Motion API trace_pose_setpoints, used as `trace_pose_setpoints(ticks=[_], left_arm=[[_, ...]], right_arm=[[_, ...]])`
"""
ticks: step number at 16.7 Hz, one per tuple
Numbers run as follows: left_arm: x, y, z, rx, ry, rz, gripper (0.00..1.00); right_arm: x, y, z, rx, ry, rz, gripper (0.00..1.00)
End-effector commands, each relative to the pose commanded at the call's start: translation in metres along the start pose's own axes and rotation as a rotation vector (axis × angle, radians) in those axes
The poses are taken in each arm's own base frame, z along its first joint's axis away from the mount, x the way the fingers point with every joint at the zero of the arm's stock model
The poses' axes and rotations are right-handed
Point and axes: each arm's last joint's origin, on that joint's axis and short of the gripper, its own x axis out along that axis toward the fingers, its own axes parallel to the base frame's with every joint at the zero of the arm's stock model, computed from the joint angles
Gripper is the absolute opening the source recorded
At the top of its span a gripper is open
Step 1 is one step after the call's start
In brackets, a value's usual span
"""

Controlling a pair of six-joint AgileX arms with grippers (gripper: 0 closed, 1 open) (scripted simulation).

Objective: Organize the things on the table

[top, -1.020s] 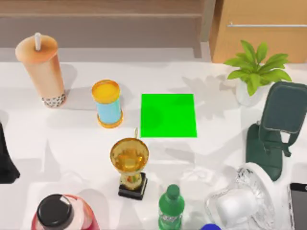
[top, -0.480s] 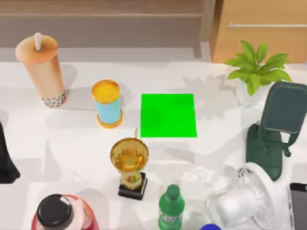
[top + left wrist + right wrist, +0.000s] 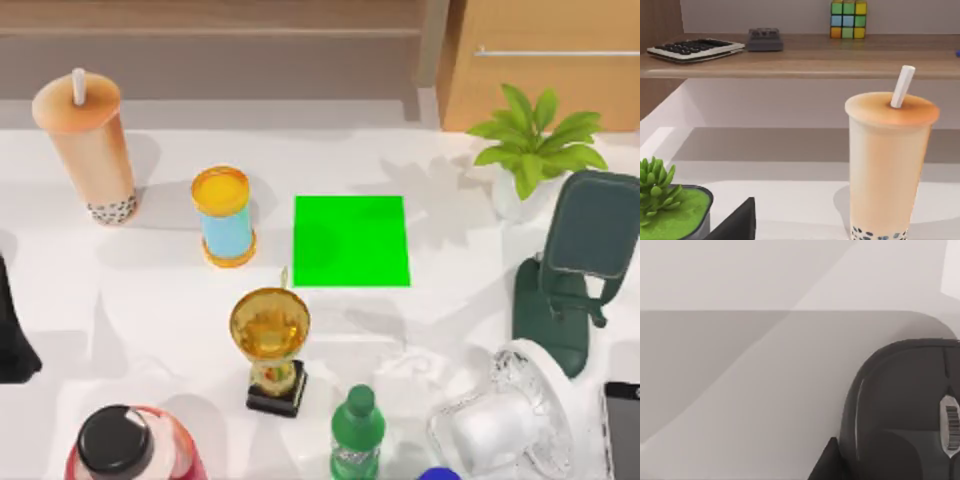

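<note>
The tall orange-beige bubble-tea cup (image 3: 88, 140) with a white straw stands upright at the table's (image 3: 150, 300) back left. The left wrist view faces this cup (image 3: 887, 165) from close by, and one black fingertip (image 3: 740, 225) of my left gripper shows at that picture's edge. My left arm (image 3: 12, 335) is a dark shape at the left edge. The smartphone (image 3: 623, 430) lies flat at the front right edge. In the right wrist view the black mouse (image 3: 905, 410) lies on the white surface right beside a dark fingertip (image 3: 829, 462). The green mat (image 3: 350, 240) is bare.
A blue can with an orange lid (image 3: 225, 215), a gold trophy (image 3: 270, 345), a green bottle (image 3: 357, 435) and a black-capped red bottle (image 3: 125, 450) crowd the front and middle. A potted plant (image 3: 535, 150), a dark green stand (image 3: 575, 270) and a white fan (image 3: 505, 420) fill the right.
No item has moved. Only the faint shadows on the table near the front middle have shifted a little.
</note>
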Motion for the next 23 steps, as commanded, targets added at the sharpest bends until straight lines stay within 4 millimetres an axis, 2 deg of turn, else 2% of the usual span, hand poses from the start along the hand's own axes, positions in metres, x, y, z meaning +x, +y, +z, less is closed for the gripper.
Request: trace_pose_setpoints(ticks=[8,13,18,20,23], left_arm=[[0.0,0.0,0.0,0.0,0.0,0.0,1.0],[0.0,0.0,0.0,0.0,0.0,0.0,1.0],[0.0,0.0,0.0,0.0,0.0,0.0,1.0],[0.0,0.0,0.0,0.0,0.0,0.0,1.0],[0.0,0.0,0.0,0.0,0.0,0.0,1.0]], right_arm=[[-0.006,0.0,0.002,0.003,-0.007,-0.001,0.0],[-0.048,0.002,0.008,-0.001,-0.012,0.0,0.0],[-0.096,0.0,0.002,0.001,-0.001,-0.002,0.0],[-0.102,0.0,0.0,-0.001,-0.007,-0.001,0.0],[-0.101,0.0,0.0,0.0,-0.002,-0.001,0.0]])
